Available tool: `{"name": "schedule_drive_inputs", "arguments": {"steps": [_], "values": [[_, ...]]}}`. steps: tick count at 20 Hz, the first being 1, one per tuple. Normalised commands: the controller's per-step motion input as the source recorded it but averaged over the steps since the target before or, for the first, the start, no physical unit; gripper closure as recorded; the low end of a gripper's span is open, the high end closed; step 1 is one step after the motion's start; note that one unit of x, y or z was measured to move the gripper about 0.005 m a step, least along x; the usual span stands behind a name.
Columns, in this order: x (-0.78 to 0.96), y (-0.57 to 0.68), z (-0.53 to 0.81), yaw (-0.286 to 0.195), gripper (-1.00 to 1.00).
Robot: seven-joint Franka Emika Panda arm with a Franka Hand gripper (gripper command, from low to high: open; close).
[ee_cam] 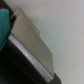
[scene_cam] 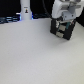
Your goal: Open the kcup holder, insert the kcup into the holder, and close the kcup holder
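In the exterior view my gripper (scene_cam: 61, 25) hangs from the white hand at the far right of the white table (scene_cam: 35, 55). It is low over a small black boxy thing with pale rectangles on its front, which looks like the kcup holder (scene_cam: 61, 34). The frame is too blurred to show how the jaws stand. In the wrist view a pale grey-tan flat face with a dark edge (ee_cam: 32, 45) fills the middle. A teal-green blob (ee_cam: 4, 27) sits at the frame's border; I cannot tell whether it is the kcup. No kcup shows clearly in either view.
My arm's white base column (scene_cam: 25, 10) with a dark mark stands at the back, toward the exterior view's left. Dark clutter (scene_cam: 7, 20) lines the table's far edge there.
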Motion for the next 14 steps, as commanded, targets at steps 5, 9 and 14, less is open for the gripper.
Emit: {"name": "schedule_drive_inputs", "arguments": {"steps": [5,9,14], "values": [[-0.70,0.30,-0.06,0.142,-1.00],[-0.24,0.34,0.41,0.102,-1.00],[0.00,0.17,0.67,0.023,-1.00]]}}
